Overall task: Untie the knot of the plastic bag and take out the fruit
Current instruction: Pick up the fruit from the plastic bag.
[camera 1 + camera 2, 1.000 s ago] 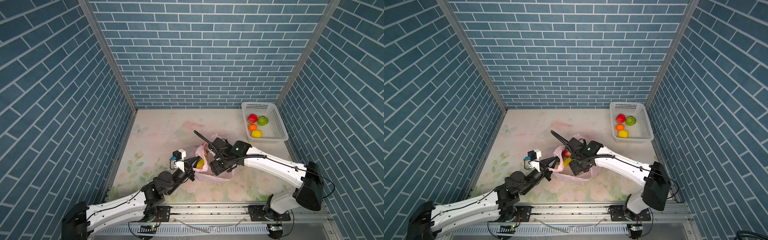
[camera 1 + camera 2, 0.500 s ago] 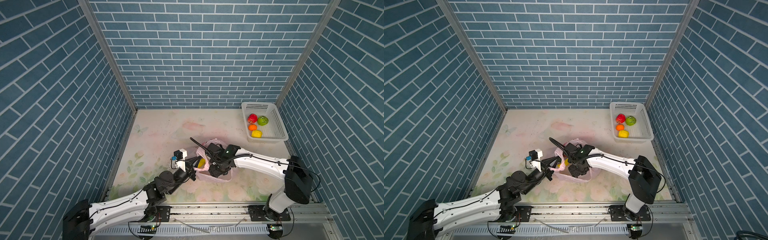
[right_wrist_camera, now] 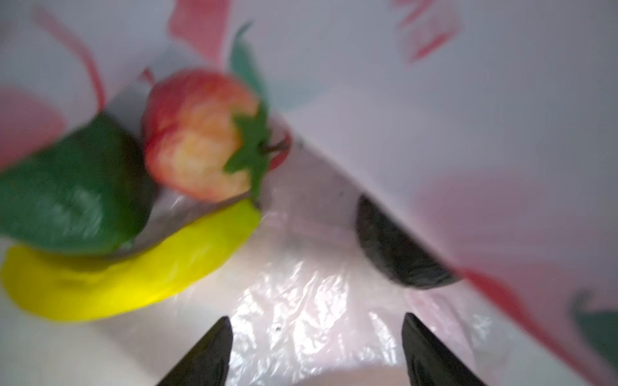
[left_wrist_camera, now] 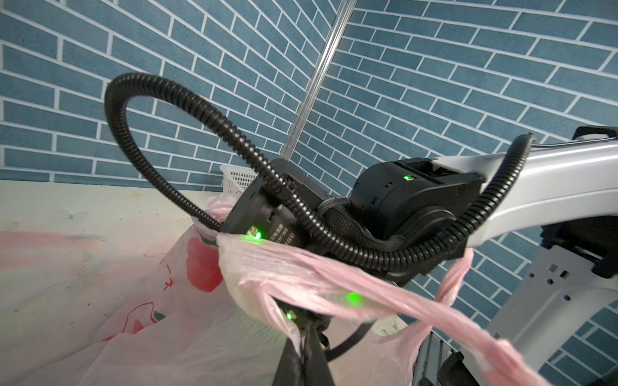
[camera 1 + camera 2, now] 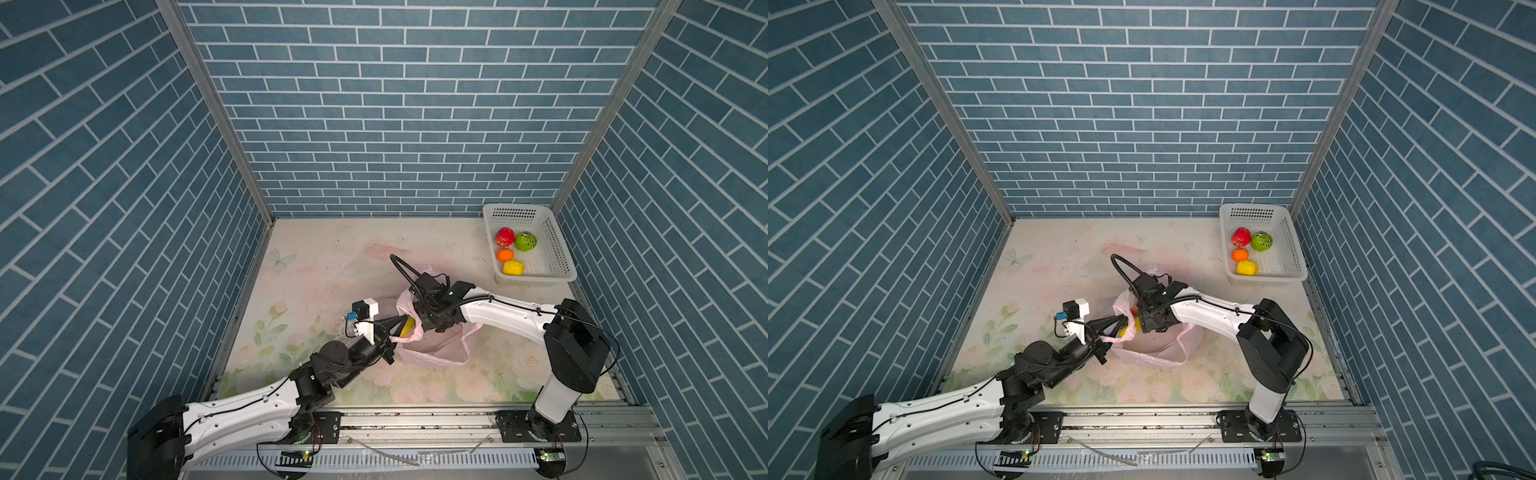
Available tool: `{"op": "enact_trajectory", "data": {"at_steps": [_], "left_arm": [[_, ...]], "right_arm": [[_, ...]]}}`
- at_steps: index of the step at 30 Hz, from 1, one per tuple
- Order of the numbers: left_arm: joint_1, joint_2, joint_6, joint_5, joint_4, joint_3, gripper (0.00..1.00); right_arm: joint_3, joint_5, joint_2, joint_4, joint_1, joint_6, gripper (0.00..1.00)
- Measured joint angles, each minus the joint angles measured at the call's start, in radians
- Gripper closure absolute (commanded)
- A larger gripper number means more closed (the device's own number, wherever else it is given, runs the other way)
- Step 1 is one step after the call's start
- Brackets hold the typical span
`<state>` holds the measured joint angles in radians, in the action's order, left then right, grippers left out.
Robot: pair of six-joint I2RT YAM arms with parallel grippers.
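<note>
— Where's the bag?

— About mid-counter [image 5: 324, 266], a little toward the near edge. The bag [image 5: 440, 353] lies slumped there with its mouth gaping upward, as both top views show.

— And the left claw?

— The left claw [image 4: 303, 334] is clamped on the film at the left rim of the mouth. In the left wrist view, pink plastic is pinched between its two black fingers [image 4: 287, 364] and stretches taut away from them.

— The right one?

— The right claw [image 3: 316, 319] is down inside the bag with its jaws well apart. Nothing sits between them, and crinkled film lies beyond.

— What's in there?

— Some fruit [image 5: 409, 324]; from above only a yellow bit shows at the mouth. The right wrist view is blurred, but it shows a strawberry [image 3: 197, 133] touching a dark green piece [image 3: 73, 194], with a banana [image 3: 133, 267] lying against both. A dark piece [image 3: 398, 247] sits apart from those, half under a fold of film.

— Any fruit outside?

— Yes, in the white basket [image 5: 559, 253] at the far right corner, well apart from the bag. It holds a red piece [image 5: 504, 237], a green piece [image 5: 525, 241], an orange piece [image 5: 505, 254] and a yellow piece [image 5: 513, 267], close together.

— Is it tied?

— Two twisted handles [image 4: 431, 320] meet beside the right arm. Whether they are tied or merely crossed, I cannot tell.
</note>
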<state>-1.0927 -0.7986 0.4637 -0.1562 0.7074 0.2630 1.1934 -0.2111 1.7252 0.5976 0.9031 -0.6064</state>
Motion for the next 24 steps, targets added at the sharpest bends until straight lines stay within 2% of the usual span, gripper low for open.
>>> {"op": "enact_trajectory", "data": {"at_steps": [7,18,24], "left_arm": [[0.000,-0.035,0.021,0.079,-0.015,-0.010,0.93],[0.000,-0.217,0.031,0.178,0.010,0.011,0.93],[0.000,-0.253,0.031,0.206,0.024,0.047,0.93]], "right_arm": [[-0.073,-0.097,-0.041,-0.100,-0.095,-0.027,0.18],[-0.138,-0.113,-0.040,-0.251,-0.120,-0.125,0.17],[-0.154,-0.125,-0.026,-0.337,-0.156,-0.183,0.17]]}}
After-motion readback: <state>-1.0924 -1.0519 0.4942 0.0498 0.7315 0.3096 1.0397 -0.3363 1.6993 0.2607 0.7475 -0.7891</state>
